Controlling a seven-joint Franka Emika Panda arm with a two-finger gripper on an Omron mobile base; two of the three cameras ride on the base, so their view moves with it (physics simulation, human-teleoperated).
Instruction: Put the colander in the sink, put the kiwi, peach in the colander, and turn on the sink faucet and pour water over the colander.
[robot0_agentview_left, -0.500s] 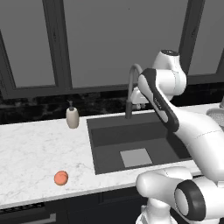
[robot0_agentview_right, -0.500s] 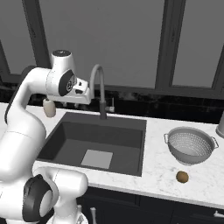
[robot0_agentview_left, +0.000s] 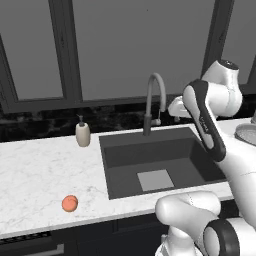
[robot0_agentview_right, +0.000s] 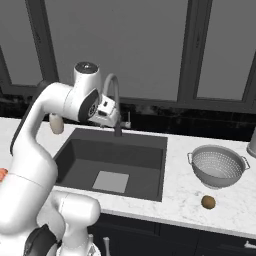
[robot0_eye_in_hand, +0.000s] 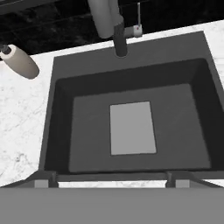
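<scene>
The perforated metal colander (robot0_agentview_right: 217, 166) stands on the counter right of the dark sink (robot0_agentview_right: 100, 155), its rim also at the right edge (robot0_agentview_left: 248, 133). The brown kiwi (robot0_agentview_right: 208, 202) lies in front of it. On the left counter near the front edge lies the orange-pink peach (robot0_agentview_left: 70, 203). My gripper (robot0_agentview_right: 109, 121) hangs open and holding nothing high above the front of the sink (robot0_agentview_left: 125, 160), well in front of the sink faucet (robot0_agentview_left: 154, 97). In the hand view the gripper (robot0_eye_in_hand: 111, 179) looks down into the bare sink (robot0_eye_in_hand: 175, 122), with the faucet (robot0_eye_in_hand: 109, 22) at the top. No water runs.
A beige soap dispenser (robot0_agentview_left: 82, 134) stands on the counter left of the sink, seen too as the dispenser (robot0_eye_in_hand: 19, 63) in the hand view. Dark windows and a black backsplash close the back. A grey object (robot0_agentview_right: 252, 142) sits at the far right.
The arm has swung to the right and the gripper has dropped a little. The fruit and colander have not moved.
</scene>
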